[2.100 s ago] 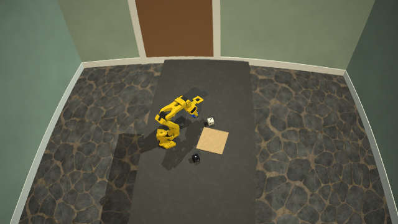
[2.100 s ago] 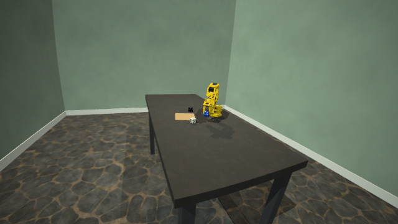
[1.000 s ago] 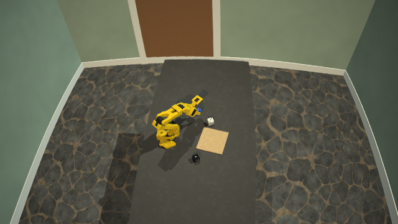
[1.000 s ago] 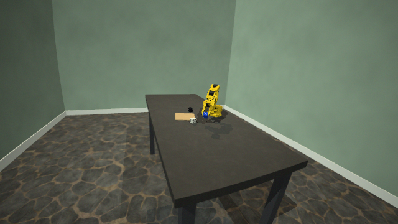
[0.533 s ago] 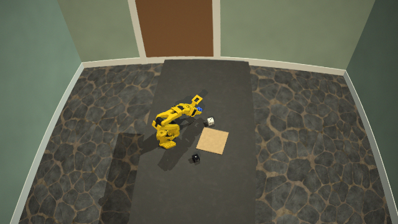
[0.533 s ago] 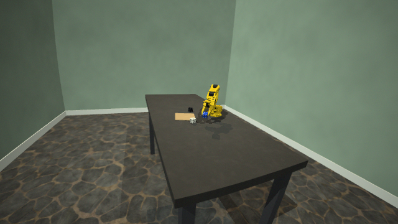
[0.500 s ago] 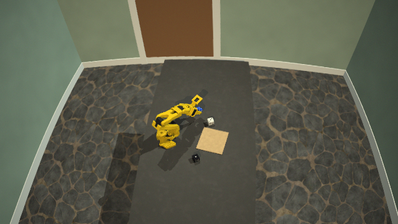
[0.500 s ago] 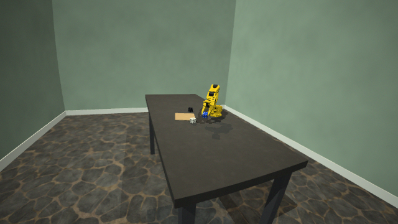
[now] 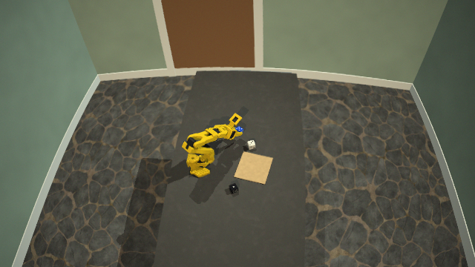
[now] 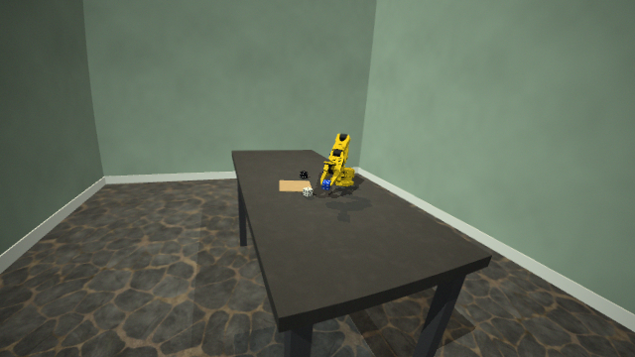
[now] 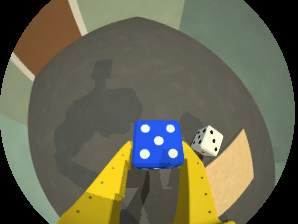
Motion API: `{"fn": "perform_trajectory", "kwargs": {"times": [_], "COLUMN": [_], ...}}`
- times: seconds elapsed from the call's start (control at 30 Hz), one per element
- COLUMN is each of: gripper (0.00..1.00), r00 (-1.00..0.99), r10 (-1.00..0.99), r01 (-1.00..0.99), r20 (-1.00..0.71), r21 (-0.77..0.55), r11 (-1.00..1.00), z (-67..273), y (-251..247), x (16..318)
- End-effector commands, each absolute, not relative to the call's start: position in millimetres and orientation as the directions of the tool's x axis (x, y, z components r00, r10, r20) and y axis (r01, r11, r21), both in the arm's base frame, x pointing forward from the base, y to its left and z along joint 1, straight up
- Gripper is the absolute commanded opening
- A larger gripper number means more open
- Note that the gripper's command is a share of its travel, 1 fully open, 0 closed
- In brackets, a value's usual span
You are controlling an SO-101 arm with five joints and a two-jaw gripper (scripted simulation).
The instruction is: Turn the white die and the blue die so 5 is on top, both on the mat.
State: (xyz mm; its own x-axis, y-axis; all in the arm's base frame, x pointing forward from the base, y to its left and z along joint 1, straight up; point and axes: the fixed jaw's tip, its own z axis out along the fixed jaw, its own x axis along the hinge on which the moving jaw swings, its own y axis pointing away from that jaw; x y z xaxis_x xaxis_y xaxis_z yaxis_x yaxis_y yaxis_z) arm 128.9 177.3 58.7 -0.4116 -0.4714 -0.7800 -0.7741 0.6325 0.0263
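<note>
Top view: yellow arm [image 9: 204, 141] left of centre on the dark bench [image 9: 237, 230] [image 10: 367, 248] [image 11: 150, 45]. Its claw [image 9: 239, 130] [image 10: 325, 182] [image 11: 158, 149] grips the blue die [image 9: 239, 129] [image 10: 325, 184] [image 11: 158, 142] near frame centre. White die [image 9: 251, 144] [image 10: 308, 191] [image 11: 207, 141] on the bench, just off the upper edge of the tan mat [image 9: 254, 167] [image 10: 294, 185] [image 11: 232, 175]; black die [image 9: 234, 188] [image 10: 304, 175] off its lower left.

Exterior view: blue die at the claw, right of the mat; white die by the mat's near right corner, black die beyond the mat. Pips too small to read.

Wrist view: claw partly open, a finger on each side of the blue die, clamping it. Five-pip face towards the camera. White die right of it, mat at lower right.
</note>
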Motion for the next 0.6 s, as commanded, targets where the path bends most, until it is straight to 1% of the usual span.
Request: {"fn": "perform_trajectory", "kwargs": {"times": [0.0,0.3,0.57], "gripper": [0.0,0.0,0.0], "r00": [-0.358,-0.279,-0.244], "r10": [-0.406,-0.314,-0.272], "r01": [-0.773,-0.774,-0.774], "r20": [-0.841,-0.908,-0.931], "r21": [0.023,0.02,0.018], "r11": [0.634,0.633,0.633], "z": [65.2,65.8,67.5], "y": [184.9,189.0,188.9], "x": [137.3,141.8,142.4]}}
